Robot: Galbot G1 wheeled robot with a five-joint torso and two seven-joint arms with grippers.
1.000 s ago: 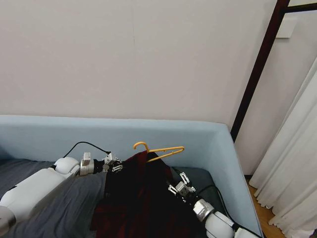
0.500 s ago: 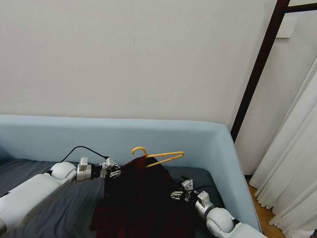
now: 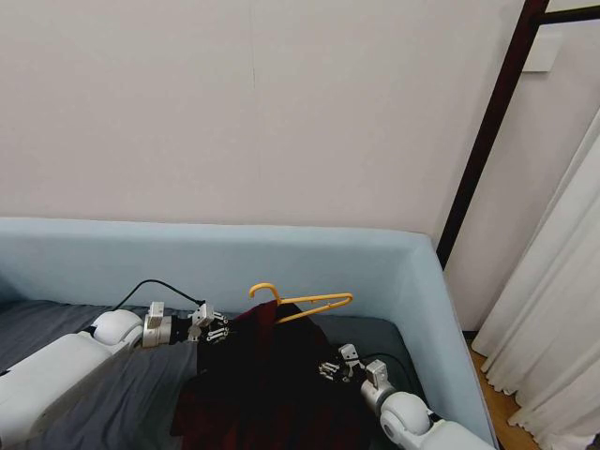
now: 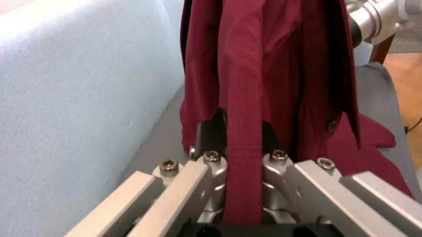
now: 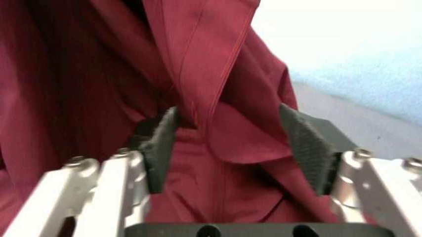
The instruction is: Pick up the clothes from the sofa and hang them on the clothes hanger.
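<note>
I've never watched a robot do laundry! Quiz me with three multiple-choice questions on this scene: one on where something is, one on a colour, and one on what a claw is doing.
1. Where is the hanger? A on a table; B at the top of the shirt; C on a wall hook.
2. What colour is the sofa back? A light blue; B green; C brown.
3. What is the left claw doing? A open, apart from the shirt; B gripping the hanger; C shut on a strip of the shirt.

Answers: B, its hook and arm stick out above the shirt's top; A, the padded back is pale blue; C, the left wrist view shows fabric pinched between its fingers.
</note>
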